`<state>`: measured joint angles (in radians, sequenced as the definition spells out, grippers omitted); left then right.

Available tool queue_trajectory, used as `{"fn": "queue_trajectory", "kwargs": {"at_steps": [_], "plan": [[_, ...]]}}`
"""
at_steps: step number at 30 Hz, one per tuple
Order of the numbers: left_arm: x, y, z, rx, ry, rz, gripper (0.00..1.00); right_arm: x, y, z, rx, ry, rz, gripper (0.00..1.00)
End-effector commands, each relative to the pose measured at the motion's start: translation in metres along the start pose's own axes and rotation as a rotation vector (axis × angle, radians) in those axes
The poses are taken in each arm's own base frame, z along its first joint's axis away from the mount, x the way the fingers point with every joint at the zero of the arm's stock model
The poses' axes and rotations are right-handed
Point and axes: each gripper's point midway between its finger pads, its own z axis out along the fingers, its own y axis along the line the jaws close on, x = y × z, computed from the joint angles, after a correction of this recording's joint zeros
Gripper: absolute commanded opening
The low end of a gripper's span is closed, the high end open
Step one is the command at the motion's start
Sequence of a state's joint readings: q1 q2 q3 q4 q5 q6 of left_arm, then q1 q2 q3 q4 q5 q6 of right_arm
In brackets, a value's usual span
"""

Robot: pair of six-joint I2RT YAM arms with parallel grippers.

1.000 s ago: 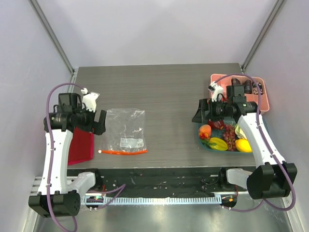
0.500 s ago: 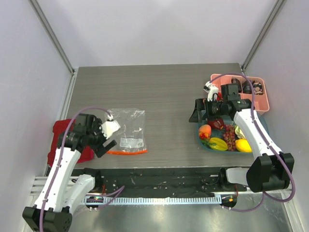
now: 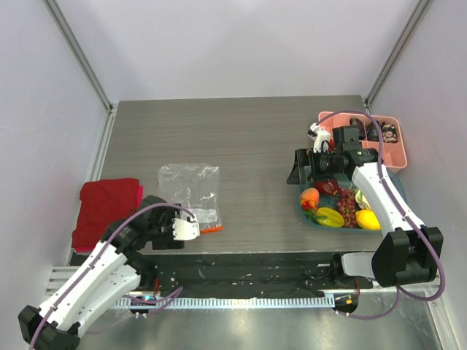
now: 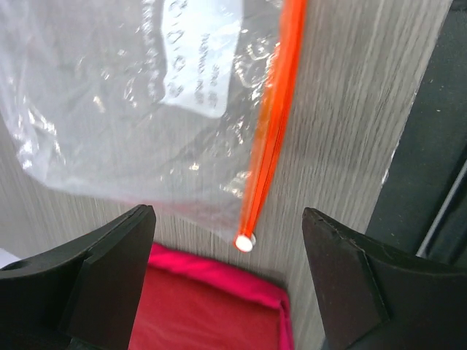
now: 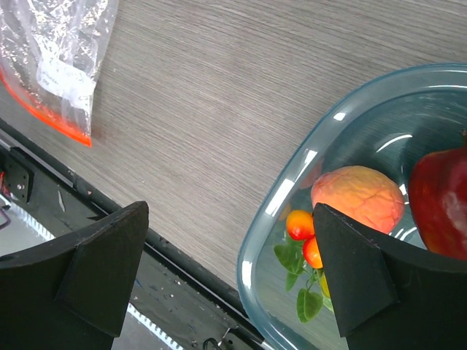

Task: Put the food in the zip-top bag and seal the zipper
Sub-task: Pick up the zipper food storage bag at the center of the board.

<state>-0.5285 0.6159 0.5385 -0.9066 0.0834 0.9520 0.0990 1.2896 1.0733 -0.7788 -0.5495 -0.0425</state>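
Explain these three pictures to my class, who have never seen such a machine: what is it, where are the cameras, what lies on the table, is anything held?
These are two robot arms bolted at the near edge of a table. The wide picture looks down from above and behind them. The other two come from a camera on each wrist, so each shows its own dark fingers. On the table lie a clear zip-top bag with an orange zipper, a red cloth, a bowl of toy food and a pink tray. The left hand is open over the zipper's end, the right hand open near the bowl. Neither holds anything.
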Motion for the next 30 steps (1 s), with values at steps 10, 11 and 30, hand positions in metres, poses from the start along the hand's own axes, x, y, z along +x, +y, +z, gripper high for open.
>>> {"fn": "queue_trajectory", "kwargs": {"at_steps": [10, 11, 30], "plan": [[-0.031, 0.011, 0.043, -0.068, 0.016, 0.135, 0.76, -0.005, -0.005, 0.0, 0.035, -0.013, -0.026, 1.0], [-0.031, 0.007, 0.047, -0.052, 0.02, 0.15, 0.76, -0.005, -0.006, -0.001, 0.039, -0.016, -0.028, 1.0], [-0.036, 0.009, 0.067, -0.024, 0.096, 0.125, 0.08, -0.007, -0.009, -0.004, 0.072, -0.037, -0.024, 1.0]]}}
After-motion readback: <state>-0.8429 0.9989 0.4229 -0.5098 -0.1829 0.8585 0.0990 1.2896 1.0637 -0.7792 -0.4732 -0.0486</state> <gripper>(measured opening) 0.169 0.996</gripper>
